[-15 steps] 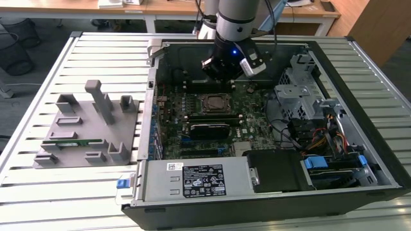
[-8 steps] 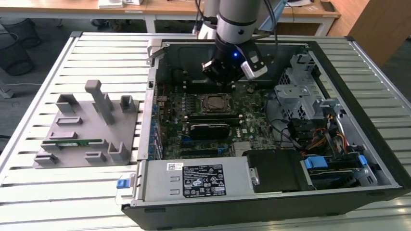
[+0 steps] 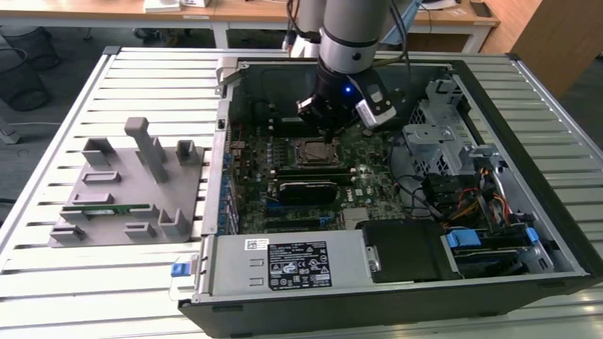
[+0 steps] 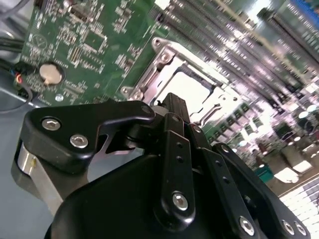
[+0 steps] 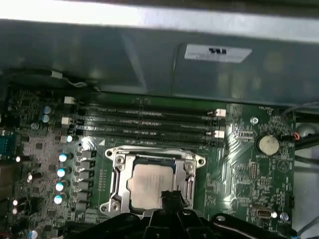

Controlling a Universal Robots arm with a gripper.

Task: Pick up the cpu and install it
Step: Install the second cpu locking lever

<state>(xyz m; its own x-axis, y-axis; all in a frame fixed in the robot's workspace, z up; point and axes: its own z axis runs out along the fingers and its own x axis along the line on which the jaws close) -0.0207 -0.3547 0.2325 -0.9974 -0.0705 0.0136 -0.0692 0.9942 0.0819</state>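
1. The slatted desk [image 3: 56,282] carries an open computer case [image 3: 527,176], which spreads from the centre of the exterior view out to 3 o'clock and down to 6 o'clock.
2. A grey fixture tray [image 3: 104,205] with upright blocks sits on the desk at 9 o'clock in the exterior view, well apart from the socket; a thin green memory stick [image 3: 111,209] lies in one of its slots.
3. The motherboard [image 3: 372,176] lies flat on the case floor. In the first wrist view its memory slots [image 5: 144,122] run across at 12 o'clock of the socket, and a coin battery [image 5: 267,144] sits at 3 o'clock.
4. The arm [image 3: 351,32] comes down from 12 o'clock in the exterior view, and the gripper [image 3: 325,129] hangs just above the socket.
5. The socket frame [image 5: 154,181] is a silver metal bracket near the middle of the board, at 6 o'clock of the memory slots in the first wrist view.
6. The cpu [image 5: 152,185] lies flat inside that frame, its pale metal top showing in both wrist views [image 4: 192,89].
7. The fingers [image 5: 172,199] are drawn together into one narrow black tip with nothing between them; it stands over the cpu's near edge, and I cannot tell whether it touches.
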